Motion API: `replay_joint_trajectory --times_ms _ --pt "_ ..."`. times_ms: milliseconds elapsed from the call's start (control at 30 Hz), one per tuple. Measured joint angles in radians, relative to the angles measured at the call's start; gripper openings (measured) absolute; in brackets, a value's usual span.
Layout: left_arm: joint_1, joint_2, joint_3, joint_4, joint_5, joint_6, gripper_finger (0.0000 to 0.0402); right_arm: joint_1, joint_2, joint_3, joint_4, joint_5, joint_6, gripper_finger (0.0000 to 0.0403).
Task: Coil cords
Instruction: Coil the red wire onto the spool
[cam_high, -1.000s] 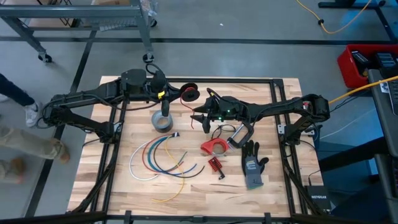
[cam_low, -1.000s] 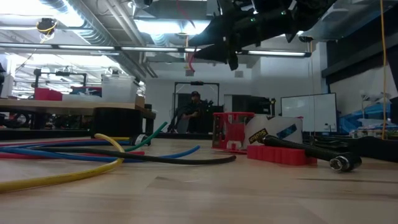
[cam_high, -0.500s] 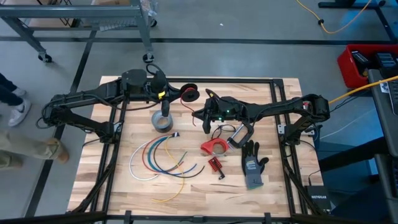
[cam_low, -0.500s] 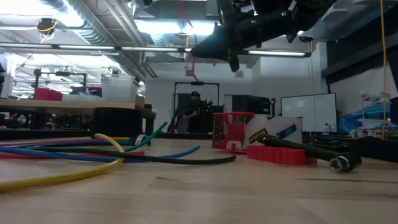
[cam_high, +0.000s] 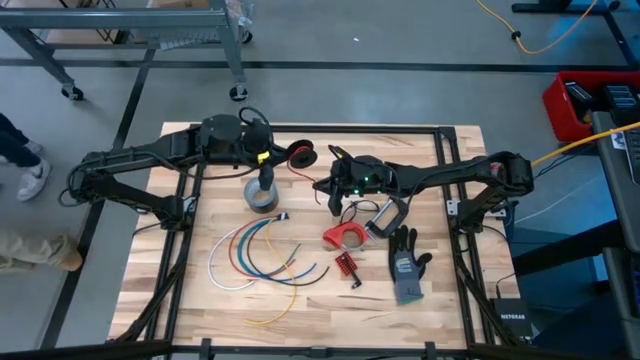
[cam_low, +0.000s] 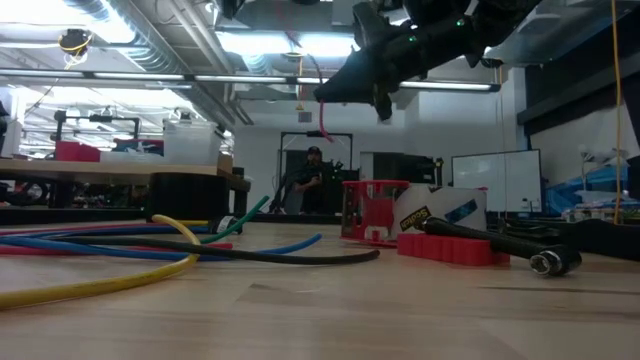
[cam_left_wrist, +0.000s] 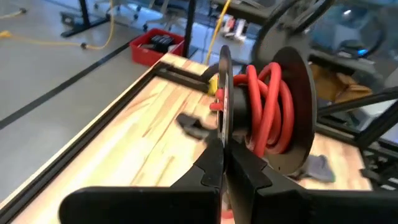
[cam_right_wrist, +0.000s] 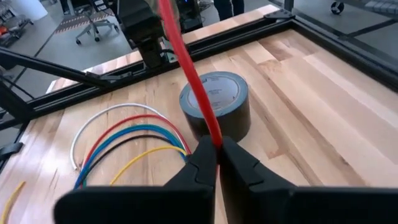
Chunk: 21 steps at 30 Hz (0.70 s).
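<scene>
Right gripper (cam_right_wrist: 216, 149) is pinched shut on the long red cord (cam_right_wrist: 186, 68), held above the table near its middle. From the closed fingertips the cord runs up and away toward the left arm. Left gripper (cam_left_wrist: 224, 163) is clamped narrow on the rim of a black plastic spool (cam_left_wrist: 273, 109) wound with coils of the same red cord — spool sits near the table's far edge in the high view (cam_high: 301, 154).

Under the right gripper's line of sight: a grey roll of duct tape (cam_right_wrist: 216, 102), standing flat on the light wooden tabletop (cam_right_wrist: 323, 106), well below the cord and not touching it as far as I can tell.

Loose bundle of short curved wires (cam_high: 250, 250) — white, red, blue, green, yellow — lies fanned on the table, on the near side of the tape roll, apart from both grippers.

Others nearby: red plastic tape dispenser (cam_high: 345, 236) just beside the right arm, small red ribbed block (cam_high: 347, 265), dark grey work glove (cam_high: 406, 262) flat on the table toward the right side.
</scene>
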Motion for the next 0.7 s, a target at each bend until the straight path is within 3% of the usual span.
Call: replay_joint_trajectory --times_ms 433,700 --pt "-0.011 0.000 -0.002 -0.114 -0.060 -0.051 0.0000 -0.033 -0.163 0.000 -0.180 0.122 -0.125 0.0005" --pt "-0.050 0.020 -0.003 -0.117 -0.060 -0.067 0.0000 -0.104 -0.232 0.000 -0.195 0.111 -0.126 0.0004"
